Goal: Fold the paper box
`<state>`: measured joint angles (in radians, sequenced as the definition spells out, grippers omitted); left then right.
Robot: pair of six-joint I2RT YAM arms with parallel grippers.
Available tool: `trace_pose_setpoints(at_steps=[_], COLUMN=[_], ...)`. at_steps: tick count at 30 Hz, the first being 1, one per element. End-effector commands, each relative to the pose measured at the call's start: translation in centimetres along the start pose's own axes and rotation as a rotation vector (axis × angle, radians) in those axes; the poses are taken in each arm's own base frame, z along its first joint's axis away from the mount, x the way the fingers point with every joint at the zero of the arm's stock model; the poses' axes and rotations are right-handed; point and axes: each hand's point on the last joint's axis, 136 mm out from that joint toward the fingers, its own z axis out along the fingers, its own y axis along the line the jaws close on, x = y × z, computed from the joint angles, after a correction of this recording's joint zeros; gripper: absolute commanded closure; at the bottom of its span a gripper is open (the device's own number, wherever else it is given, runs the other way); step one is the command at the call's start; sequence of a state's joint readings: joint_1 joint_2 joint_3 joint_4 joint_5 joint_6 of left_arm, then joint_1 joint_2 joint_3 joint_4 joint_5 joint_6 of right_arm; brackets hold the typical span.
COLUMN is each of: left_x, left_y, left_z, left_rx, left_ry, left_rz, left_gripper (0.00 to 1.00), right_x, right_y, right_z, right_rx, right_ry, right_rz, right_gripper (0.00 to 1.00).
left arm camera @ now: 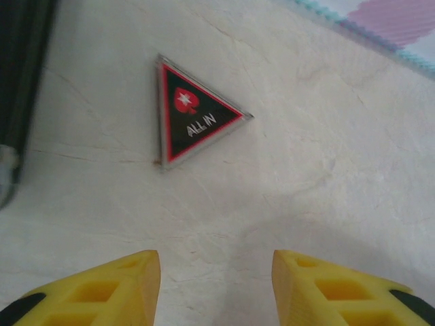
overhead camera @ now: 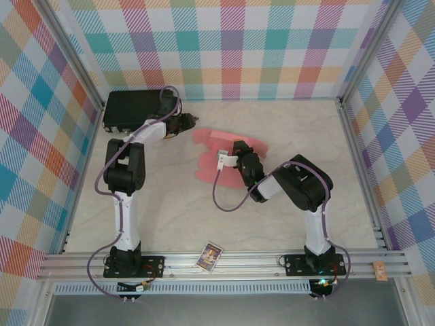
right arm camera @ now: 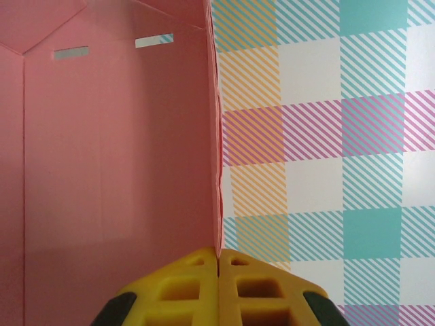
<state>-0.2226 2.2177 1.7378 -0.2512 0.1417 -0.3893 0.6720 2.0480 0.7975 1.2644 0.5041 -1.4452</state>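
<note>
The pink paper box (overhead camera: 212, 141) lies partly raised near the middle of the table. My right gripper (overhead camera: 227, 161) is at its raised back part. In the right wrist view a pink wall (right arm camera: 115, 170) with two small slots stands upright, and my right gripper (right arm camera: 219, 261) is shut on that wall's thin edge. My left gripper (overhead camera: 192, 122) hovers to the box's upper left, apart from it. Its yellow fingers (left arm camera: 102, 288) stand open over bare table, nothing between them (left arm camera: 216, 285).
A black hard case (overhead camera: 132, 109) sits at the back left, its edge (left arm camera: 20, 81) beside the left gripper. A black triangular "ALL IN" token (left arm camera: 194, 115) lies ahead of the left fingers. A small picture card (overhead camera: 209, 257) rests on the front rail. Checked walls enclose the table.
</note>
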Motion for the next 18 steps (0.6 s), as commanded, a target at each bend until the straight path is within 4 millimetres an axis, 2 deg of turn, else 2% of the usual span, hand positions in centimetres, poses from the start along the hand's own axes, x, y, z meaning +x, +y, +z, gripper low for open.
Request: trace_pose_setpoints(at_steps=[1,6,18], left_x=[2.7,4.5,8.0], left_y=[-1.7,-2.3,-3.7], left_z=[1.1,1.0,-2.6], left_rx=[0.056,0.102,0.237], left_ry=[0.126,0.193,0.25], left_rz=[0.046,0.066,0.107], left_gripper=[0.52,0.53,0.56], right_x=[-0.7,-0.7,-0.5], right_y=[1.2,1.3,1.3], right_z=[-0.3,-0.2,0.1], right_rx=[-0.014,-0.017,-0.01], right_ry=[-0.027,-0.023,-0.002], right_rz=[0.007,0.001,-0.008], right_gripper=[1.0,1.0,1.0])
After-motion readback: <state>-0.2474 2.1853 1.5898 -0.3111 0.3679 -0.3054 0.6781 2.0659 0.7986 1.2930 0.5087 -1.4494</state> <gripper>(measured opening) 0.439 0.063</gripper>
